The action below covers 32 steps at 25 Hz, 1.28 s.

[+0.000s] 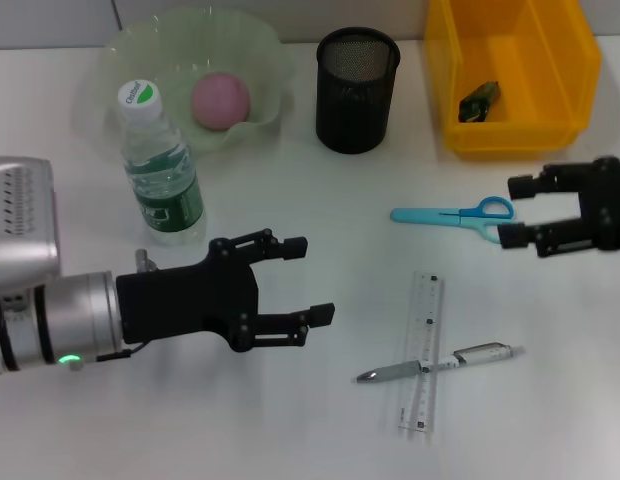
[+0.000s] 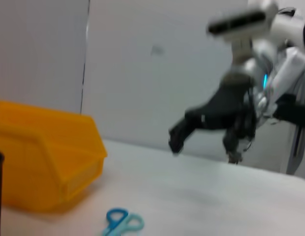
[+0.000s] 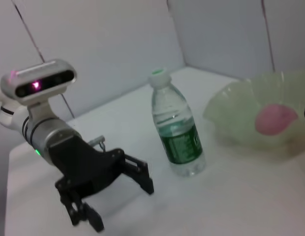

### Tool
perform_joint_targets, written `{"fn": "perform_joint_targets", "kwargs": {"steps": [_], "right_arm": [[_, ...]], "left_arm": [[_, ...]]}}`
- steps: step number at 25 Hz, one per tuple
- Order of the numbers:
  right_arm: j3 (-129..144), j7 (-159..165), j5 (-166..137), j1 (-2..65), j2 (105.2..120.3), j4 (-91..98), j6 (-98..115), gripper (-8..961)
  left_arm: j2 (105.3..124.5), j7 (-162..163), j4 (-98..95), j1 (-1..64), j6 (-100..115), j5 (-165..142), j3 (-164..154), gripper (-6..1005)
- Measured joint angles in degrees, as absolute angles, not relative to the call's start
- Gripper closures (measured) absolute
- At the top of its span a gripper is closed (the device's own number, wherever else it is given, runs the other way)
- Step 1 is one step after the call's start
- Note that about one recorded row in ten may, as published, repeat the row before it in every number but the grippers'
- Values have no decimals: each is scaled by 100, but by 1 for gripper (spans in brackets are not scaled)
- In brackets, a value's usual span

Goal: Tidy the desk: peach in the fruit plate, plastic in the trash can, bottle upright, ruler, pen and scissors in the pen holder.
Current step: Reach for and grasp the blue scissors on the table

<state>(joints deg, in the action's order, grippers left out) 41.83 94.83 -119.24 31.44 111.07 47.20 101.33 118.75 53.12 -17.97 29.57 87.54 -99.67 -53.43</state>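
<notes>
Right gripper [image 1: 514, 212] hovers spread wide just beside the blue scissors' [image 1: 455, 215] handle loops, well below the mesh pen holder [image 1: 357, 90]. Best move, I'd say: drop straight over the handle end and pinch square. Left gripper [image 1: 302, 280], also spread, is moving beside the upright water bottle [image 1: 160, 165].

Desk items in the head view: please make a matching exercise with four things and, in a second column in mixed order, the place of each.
1. peach
2. pen
3. scissors
4. bottle

a. lying across the ruler
b. upright, in front of the fruit plate
c. in the fruit plate
d. flat on the desk near the right gripper

Pairs: 1-c, 2-a, 3-d, 4-b
</notes>
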Motion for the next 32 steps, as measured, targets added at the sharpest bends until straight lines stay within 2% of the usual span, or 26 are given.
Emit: {"fn": "perform_joint_targets", "kwargs": {"steps": [4, 5, 9, 12, 13, 14, 15, 19, 20, 25, 29, 32], "right_arm": [[4183, 10166, -12550, 3566, 11042, 5073, 10237, 129], [4183, 10483, -13185, 3899, 11038, 5223, 10235, 129], [4192, 10693, -13984, 4321, 11073, 5270, 10151, 128], [4401, 10753, -14584, 4671, 11177, 5250, 9952, 128], [4708, 10798, -14818, 4786, 11259, 5253, 9766, 128], [4708, 10798, -14818, 4786, 11259, 5253, 9766, 128], [5043, 10841, -14985, 4848, 11341, 5247, 9511, 128], [5514, 10874, -15107, 4877, 11459, 5226, 9071, 128], [5760, 10877, -15180, 4886, 11549, 5199, 8790, 128], [6027, 10780, -15237, 4895, 11693, 5013, 8295, 132], [6056, 10635, -15231, 4891, 11740, 4842, 8005, 143], [6047, 10441, -15205, 4873, 11775, 4638, 7729, 241]], "left_arm": [[11895, 5229, -1546, 3061, 8527, -9966, -5356, 152], [11897, 5210, -1503, 3082, 8508, -9967, -5357, 152], [11905, 5153, -1373, 3139, 8468, -9958, -5359, 152], [11909, 5144, -1351, 3145, 8447, -9944, -5360, 152], [11909, 5143, -1349, 3141, 8443, -9942, -5360, 152], [11909, 5143, -1349, 3141, 8443, -9942, -5360, 152], [11909, 5141, -1339, 3112, 8440, -9936, -5353, 152], [11909, 5140, -1312, 3103, 8438, -9934, -5342, 152], [11909, 5140, -1312, 3103, 8438, -9934, -5342, 152], [11909, 5129, -1269, 3095, 8421, -9931, -5333, 152], [11909, 5128, -1266, 3086, 8411, -9931, -5326, 152], [11909, 5127, -1265, 3084, 8402, -9931, -5321, 152]]}}
